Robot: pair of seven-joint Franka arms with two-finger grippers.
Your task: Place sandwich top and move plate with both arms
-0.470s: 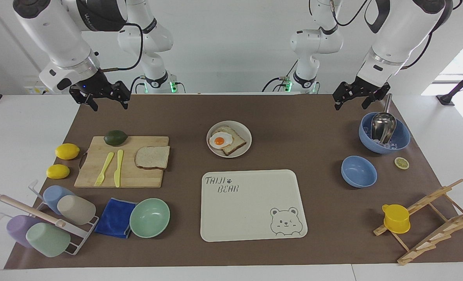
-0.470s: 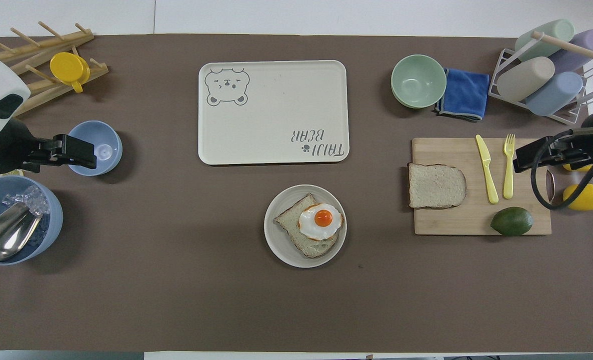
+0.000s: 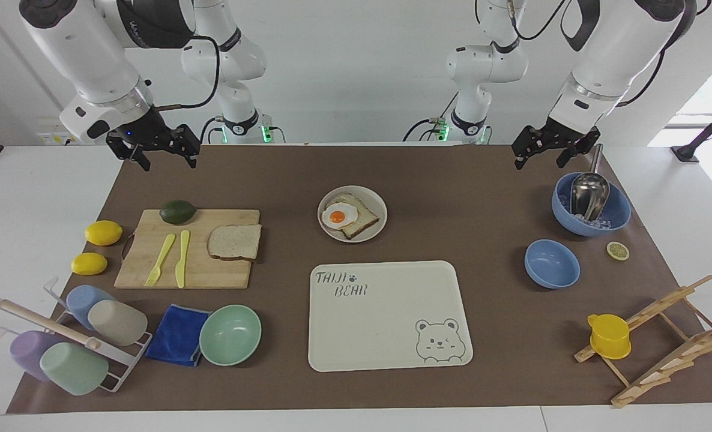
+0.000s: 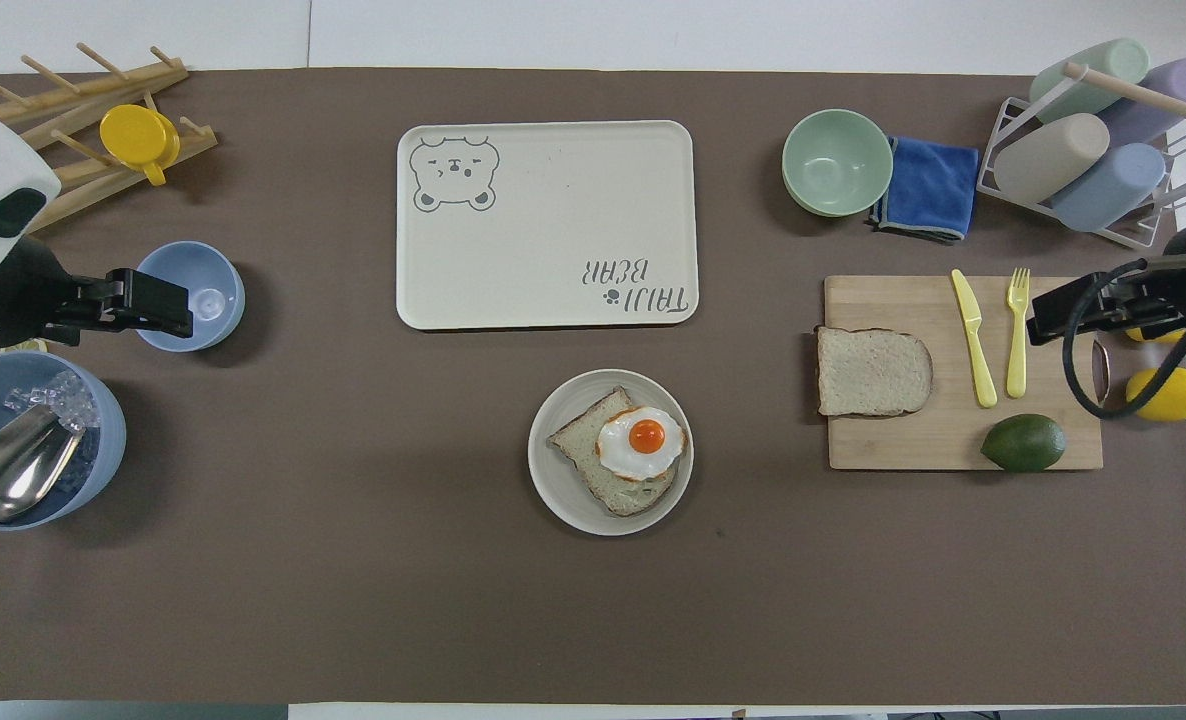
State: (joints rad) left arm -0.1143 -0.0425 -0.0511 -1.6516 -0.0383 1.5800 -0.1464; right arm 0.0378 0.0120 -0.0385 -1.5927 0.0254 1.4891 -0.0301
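The sandwich top (image 3: 234, 242) is a plain bread slice lying on a wooden cutting board (image 3: 212, 273) toward the right arm's end of the table; it also shows in the overhead view (image 4: 873, 371). The small round plate (image 3: 380, 208) sits mid-table and holds a toast slice with a fried egg (image 3: 339, 216); the plate (image 4: 557, 486) shows from above too. My right gripper (image 3: 165, 157) hangs open and empty, high over the board's outer end (image 4: 1053, 315). My left gripper (image 3: 542, 157) hangs open and empty, high beside the small blue bowl (image 4: 158, 305).
The bear-print tray (image 3: 386, 336) lies farther from the robots than the plate. On the board are an avocado (image 3: 178, 211), a yellow fork and a knife (image 3: 181, 258). Nearby are a mint bowl (image 3: 230, 335), two lemons, a cup rack, a blue ice bowl with scoop (image 3: 590, 203) and a small blue bowl (image 3: 552, 263).
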